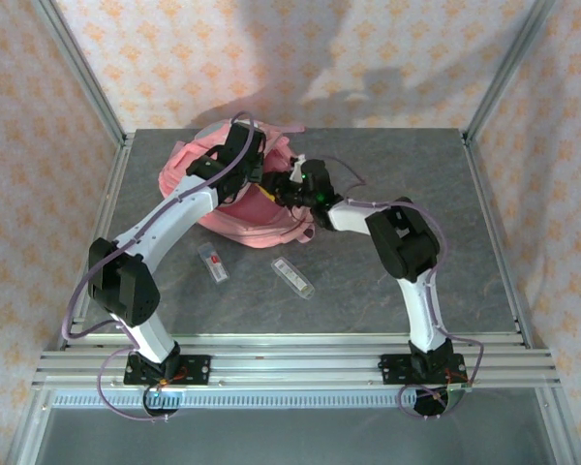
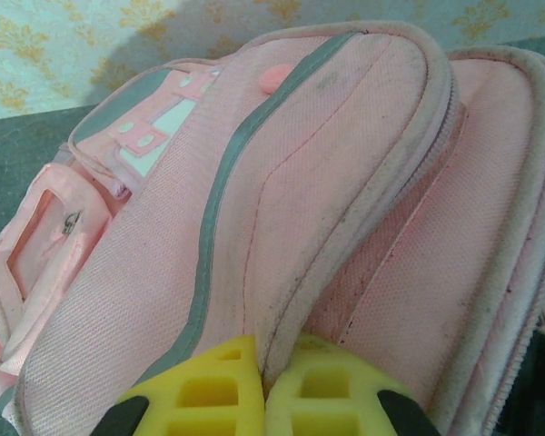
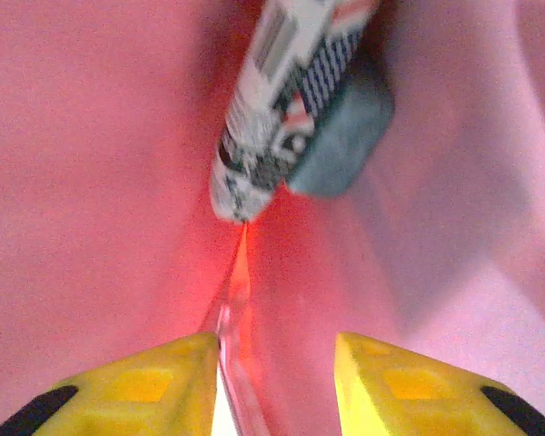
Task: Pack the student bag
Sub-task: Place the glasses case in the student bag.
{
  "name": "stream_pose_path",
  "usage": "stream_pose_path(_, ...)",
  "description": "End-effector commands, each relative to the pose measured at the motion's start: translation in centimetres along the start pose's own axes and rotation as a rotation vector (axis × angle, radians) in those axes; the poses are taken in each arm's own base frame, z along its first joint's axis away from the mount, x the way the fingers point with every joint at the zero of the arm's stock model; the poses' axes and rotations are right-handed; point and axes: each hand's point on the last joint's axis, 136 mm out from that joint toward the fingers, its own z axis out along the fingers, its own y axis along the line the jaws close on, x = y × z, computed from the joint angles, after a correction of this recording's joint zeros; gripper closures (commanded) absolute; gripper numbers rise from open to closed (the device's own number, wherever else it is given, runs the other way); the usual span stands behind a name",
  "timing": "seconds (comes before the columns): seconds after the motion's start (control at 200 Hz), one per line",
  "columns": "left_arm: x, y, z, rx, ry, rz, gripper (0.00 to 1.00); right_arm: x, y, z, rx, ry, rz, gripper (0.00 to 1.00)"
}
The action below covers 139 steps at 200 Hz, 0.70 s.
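Packing looks partway done: the student bag (image 1: pixel 257 225) lies at the far middle of the surface (image 1: pixel 416 291), and the left hand (image 2: pixel 263 400) is clamped on a fabric edge, holding its mouth up. The right hand (image 3: pixel 277 363) sits inside that mouth with its fingers apart, a printed packet (image 3: pixel 282 118) lying just beyond them on the lining. The next move probably calls for backing out cleanly and fetching a clear pack (image 1: pixel 293 277) lying near the bag.

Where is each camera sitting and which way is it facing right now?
Top external: above and behind the bases, looking down at the table, both arms, student bag.
Left wrist: faces the bag's outside; left gripper pinches a seam.
Right wrist: looks into the bag at a printed packet; right gripper open.
Shared: pink bag fabric.
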Motion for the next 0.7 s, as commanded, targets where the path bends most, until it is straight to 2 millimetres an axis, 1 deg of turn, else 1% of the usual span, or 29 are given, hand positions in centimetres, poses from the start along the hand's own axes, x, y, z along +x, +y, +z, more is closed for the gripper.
stream_pose_path(0.0, -3.3, 0.6, -2.9, 0.02, -0.12, -0.077, 1.0, -0.9, 0.1, 1.3, -0.001, -0.006, -0.024, 0.63)
stream_pose_path(0.07, -3.2, 0.6, -2.9, 0.019, -0.116, -0.077, 1.0, -0.7, -0.4, 1.9, -0.004, 0.004, -0.002, 0.63)
stream_pose_path(0.245, -2.8, 0.4, -2.6, 0.027, -0.106, -0.078, 1.0, -0.5, 0.1, 2.0, 0.011, 0.007, -0.022, 0.63)
stream_pose_path(0.315, -2.6, 0.2, -2.5, 0.038, -0.102, -0.085, 1.0, -1.3, 0.2, 1.8, 0.04, -0.024, -0.039, 0.64)
stream_pose_path(0.395, -2.6, 0.0, -2.4, 0.047, -0.104, -0.098, 1.0, -2.2, 0.2, 2.5, 0.046, -0.042, -0.031, 0.66)
stream_pose_path(0.44, -2.7, 0.0, -2.5, 0.052, -0.11, -0.103, 1.0, -2.7, 0.1, 3.2, 0.043, -0.051, -0.019, 0.7)
stream_pose_path(0.491, -2.9, 0.0, -2.8, 0.055, -0.115, -0.108, 1.0, -3.2, -0.2, 4.0, 0.039, -0.062, 0.0, 0.83)
stream_pose_path(0.526, -3.0, 0.0, -2.8, 0.057, -0.116, -0.108, 1.0, -3.8, -0.4, 4.6, 0.038, -0.076, 0.017, 0.88)
stream_pose_path(0.581, -3.0, 0.0, -2.8, 0.058, -0.115, -0.11, 1.0, -4.6, -0.7, 5.5, 0.035, -0.099, 0.038, 0.91)
stream_pose_path(0.646, -2.8, -0.2, -2.8, 0.064, -0.109, -0.112, 1.0, -5.4, -1.3, 6.7, 0.033, -0.123, 0.073, 0.92)
stream_pose_path(0.691, -2.6, -0.2, -2.6, 0.068, -0.104, -0.113, 1.0, -6.1, -1.3, 7.4, 0.024, -0.14, 0.098, 0.92)
